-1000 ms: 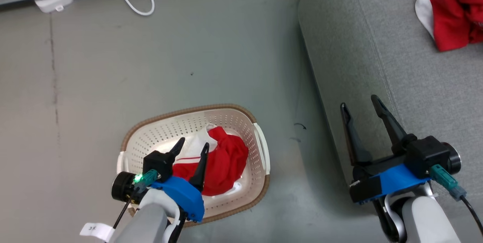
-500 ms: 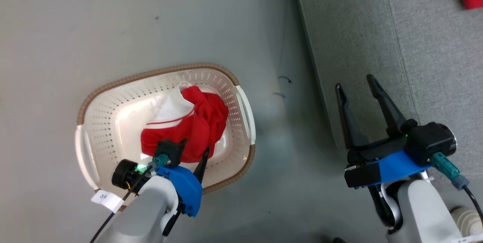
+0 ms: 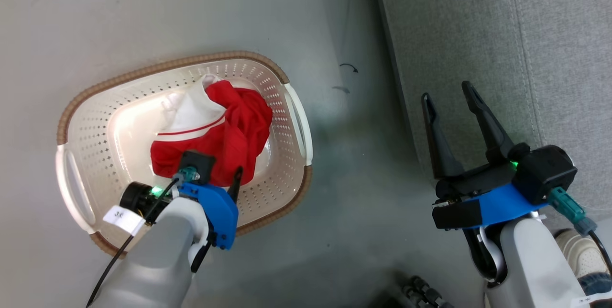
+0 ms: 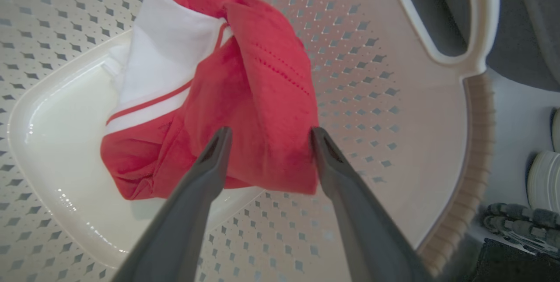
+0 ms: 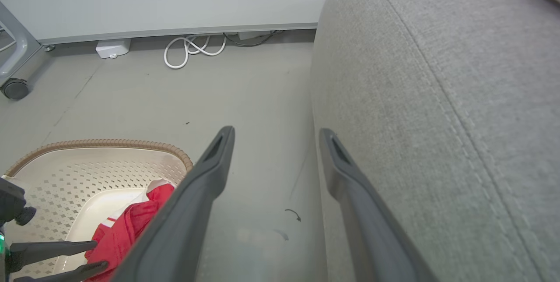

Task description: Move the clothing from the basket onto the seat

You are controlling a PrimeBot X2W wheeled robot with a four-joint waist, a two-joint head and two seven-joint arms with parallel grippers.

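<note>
Red in sights: straddles fold of clothing bunched in basket w/ left tool spread, prob. lining up a pinch; parks right tool spread & empty beside seat front, clear of reach.

A small white tag hangs on the cable of the left arm, at 7 o'clock of the basket. It bears two dark characters: the first looks like a 3, the second is unclear. At 5 o'clock in the head view, a white label on the right arm carries print too small to read.
</note>
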